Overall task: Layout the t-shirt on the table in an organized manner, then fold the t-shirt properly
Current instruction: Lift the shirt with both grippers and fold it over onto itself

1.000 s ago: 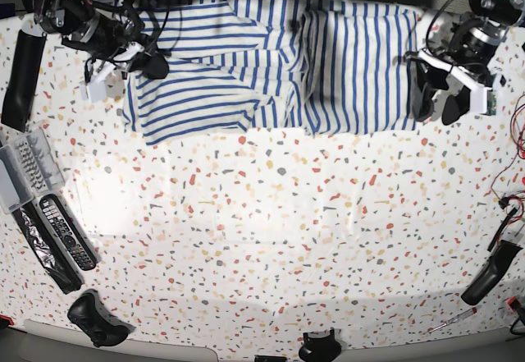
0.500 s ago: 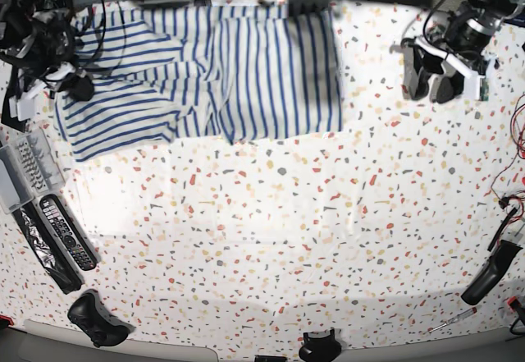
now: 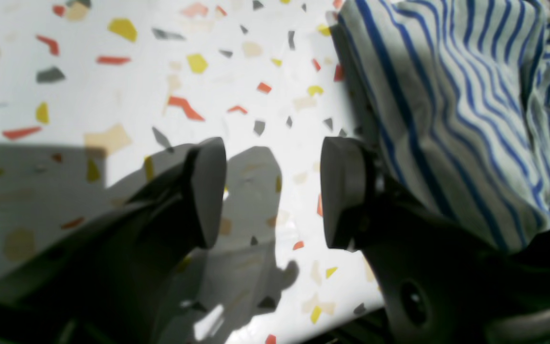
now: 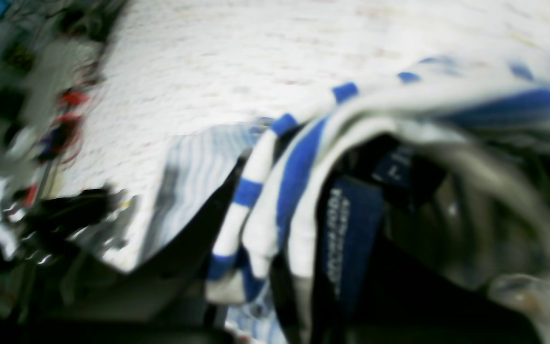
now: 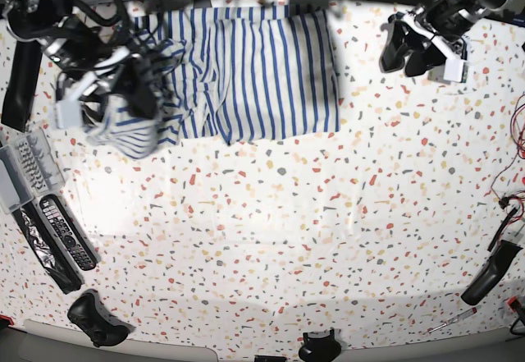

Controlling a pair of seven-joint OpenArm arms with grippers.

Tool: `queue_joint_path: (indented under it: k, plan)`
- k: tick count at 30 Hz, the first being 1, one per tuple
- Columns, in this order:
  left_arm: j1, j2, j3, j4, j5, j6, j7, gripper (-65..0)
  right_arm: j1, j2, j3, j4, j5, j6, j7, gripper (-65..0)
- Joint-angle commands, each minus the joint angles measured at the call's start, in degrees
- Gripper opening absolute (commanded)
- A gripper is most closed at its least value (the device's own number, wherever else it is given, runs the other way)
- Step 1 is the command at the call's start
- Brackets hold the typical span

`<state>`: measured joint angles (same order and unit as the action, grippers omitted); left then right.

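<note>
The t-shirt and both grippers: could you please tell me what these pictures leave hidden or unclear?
- Right wrist view: motion blur smears the t-shirt; the neck tag's print is unreadable, and the right gripper's jaws are buried under cloth.
- Base view: the right gripper is blurred and wrapped in bunched fabric, so the grasped part is unclear.
- Left wrist view: the open left gripper blocks the table below; the frame edge crops the shirt.

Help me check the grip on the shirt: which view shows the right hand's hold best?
The right wrist view: striped cloth of the t-shirt is bunched right at the right hand, though blurred. The base view shows that hand lifting one end. The left wrist view shows only the shirt's edge.
</note>
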<state>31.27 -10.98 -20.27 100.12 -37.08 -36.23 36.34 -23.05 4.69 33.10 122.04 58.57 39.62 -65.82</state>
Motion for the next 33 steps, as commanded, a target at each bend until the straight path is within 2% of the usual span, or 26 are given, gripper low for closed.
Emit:
queue_joint_path:
  k: [1,4,5,9,13,20,26,29,33]
  plan:
    - [0.2,-0.3,0.5,0.8,-0.9,-0.5,-0.3,-36.0,0.0,0.1,-2.1,2.0,1.7,0.4,1.4,-65.0]
    - [0.2,-0.3,3.6,0.8,-0.9,-0.5,1.6,-36.0,0.4,-0.3,-9.8,2.8,1.4,0.1,1.6,-65.0]
    - [0.2,-0.3,5.0,0.8,-0.9,-0.5,1.9,-36.0,0.5,-0.3,-12.3,2.8,0.3,-0.9,2.1,-65.0]
    - [0.2,-0.3,11.2,0.8,-0.3,-0.5,2.1,-36.0,0.5,-0.3,-22.1,2.8,-9.0,-4.4,7.4,-65.0]
    - [0.2,-0.3,15.9,0.8,1.7,-0.5,2.2,-36.0,0.5,-0.3,-31.4,2.8,-14.0,-6.9,10.9,-65.0]
    - [0.2,-0.2,18.6,0.8,3.2,-0.5,2.2,-36.0,0.5,-0.8,-46.2,2.8,-23.9,-12.5,17.9,-65.0]
    - [0.2,-0.2,18.6,0.8,3.2,-0.5,2.2,-36.0,0.5,-5.8,-53.0,2.8,-32.7,-14.1,19.6,-65.0]
    - [0.2,-0.2,18.6,0.8,3.2,-0.5,1.4,-36.0,0.5,-9.3,-53.8,2.7,-36.1,-14.1,19.6,-65.0]
    - [0.1,-0.2,18.6,0.8,3.2,-0.5,1.4,-36.0,0.5,-13.1,-53.8,2.2,-37.6,-14.1,19.6,-65.0]
